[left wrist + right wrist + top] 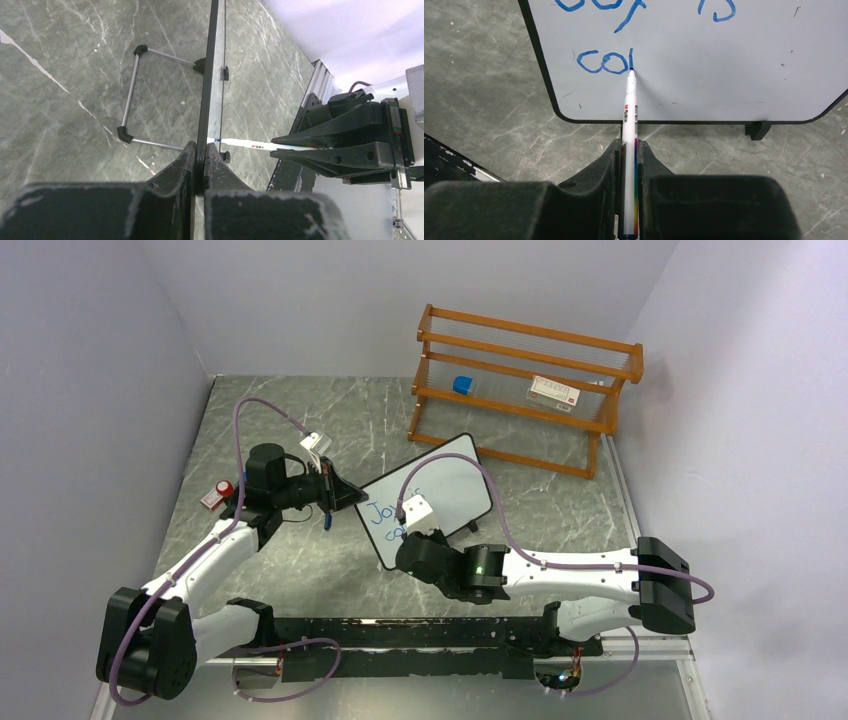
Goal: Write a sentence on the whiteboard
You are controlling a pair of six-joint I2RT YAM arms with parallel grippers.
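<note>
The whiteboard stands tilted on the table's middle, its white face toward the right arm. My left gripper is shut on the board's black left edge, seen end-on in the left wrist view. My right gripper is shut on a white marker with a rainbow stripe. Its tip touches the board at the end of the second line. The sentence in blue reads "Joy is" on the top line, cut off by the frame, and "co" plus one upright stroke below. The top view shows part of the writing.
An orange wooden rack stands at the back right, holding a blue cap-like piece and a white box. A small red-and-white object lies at the left by the left arm. The board's wire stand rests behind it.
</note>
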